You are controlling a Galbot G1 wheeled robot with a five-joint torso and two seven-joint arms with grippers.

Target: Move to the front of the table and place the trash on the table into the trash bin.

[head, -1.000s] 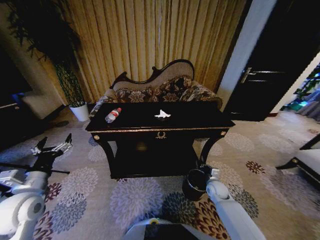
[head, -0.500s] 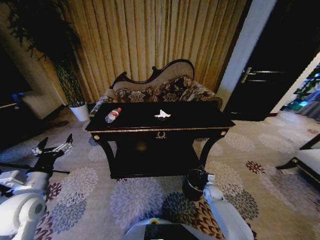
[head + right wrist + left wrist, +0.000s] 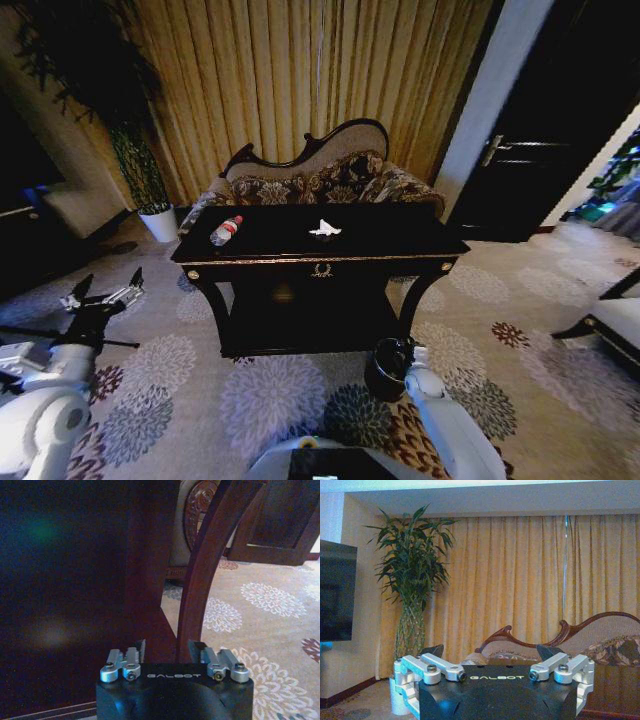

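Two items on desk: a clear bottle with red cap lies on its side near the left end of the desk; a crumpled white tissue sits near the middle, well apart from the bottle.
Left pincer: raised over the carpet to the left of the desk, well apart from it; jaws spread, holding nothing. In the left wrist view it faces the curtain and the potted plant, not the desk.
Trash bin: on the carpet in front of the desk, by its front right leg.
Right pincer: low, over the bin's mouth and close to the desk's leg; fingers parted, empty.
Task status: judged at release, the right pincer opening over the bin; bottle and tissue still to collect.
Risk, right side: the right arm hangs over the bin, so a careless swing could knock the bin over or strike the leg.
Risk, bottle: lying on its side, it may roll off the edge if nudged.
Risk, tissue: light and soft; a shallow pinch could slip.
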